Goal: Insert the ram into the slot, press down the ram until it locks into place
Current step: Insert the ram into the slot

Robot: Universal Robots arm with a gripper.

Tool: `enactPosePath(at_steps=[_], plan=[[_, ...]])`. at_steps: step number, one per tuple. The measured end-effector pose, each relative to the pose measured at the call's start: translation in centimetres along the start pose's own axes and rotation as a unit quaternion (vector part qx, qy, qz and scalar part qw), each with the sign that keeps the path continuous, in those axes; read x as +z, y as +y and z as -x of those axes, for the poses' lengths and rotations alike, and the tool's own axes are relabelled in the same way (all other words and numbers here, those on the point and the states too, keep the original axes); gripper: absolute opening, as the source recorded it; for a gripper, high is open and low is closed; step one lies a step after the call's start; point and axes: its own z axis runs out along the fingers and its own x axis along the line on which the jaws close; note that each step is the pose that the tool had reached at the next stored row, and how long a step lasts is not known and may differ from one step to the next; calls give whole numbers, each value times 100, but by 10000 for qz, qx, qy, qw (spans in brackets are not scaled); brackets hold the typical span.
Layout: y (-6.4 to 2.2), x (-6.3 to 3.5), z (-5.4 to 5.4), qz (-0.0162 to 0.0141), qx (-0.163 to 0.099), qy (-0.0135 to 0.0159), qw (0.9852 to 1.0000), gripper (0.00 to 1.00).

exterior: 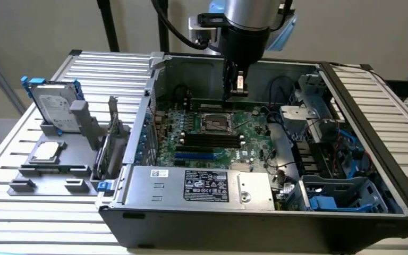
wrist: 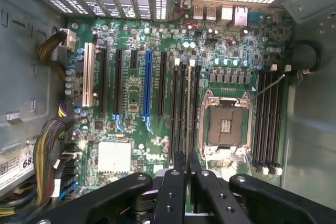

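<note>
My gripper (exterior: 237, 91) reaches down into the open computer case and is shut on nothing above the ram (exterior: 211, 100), a long thin green stick set level and edge-down in the motherboard (exterior: 254, 143). In the wrist view the ram (wrist: 188, 108) appears edge-on as a thin line running out from between the fingers (wrist: 173, 192) of the gripper (wrist: 187, 163). The gripper lies over a group of parallel black slots (wrist: 176, 114) beside the CPU socket (wrist: 224, 124). The ram sits in one of them, below the fingers. Those slots (exterior: 211, 139) lie in front of the socket in the exterior view. A second slot group (wrist: 268, 119) flanks the socket's other side.
A shorter blue slot (wrist: 147, 82) and black expansion slots sit beyond the memory sockets. Cable bundles (wrist: 50, 140) hug the case wall. A silver power supply box (exterior: 197, 183) covers the case front, and a drive cage (exterior: 346, 196) is at the exterior view's right. A hard drive (exterior: 57, 109) stands outside.
</note>
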Motion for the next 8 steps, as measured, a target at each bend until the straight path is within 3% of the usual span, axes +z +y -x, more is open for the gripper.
enactPosePath(at_steps=[8], plan=[[62, 148, -6, 0, 0, -1, 10000, 13]])
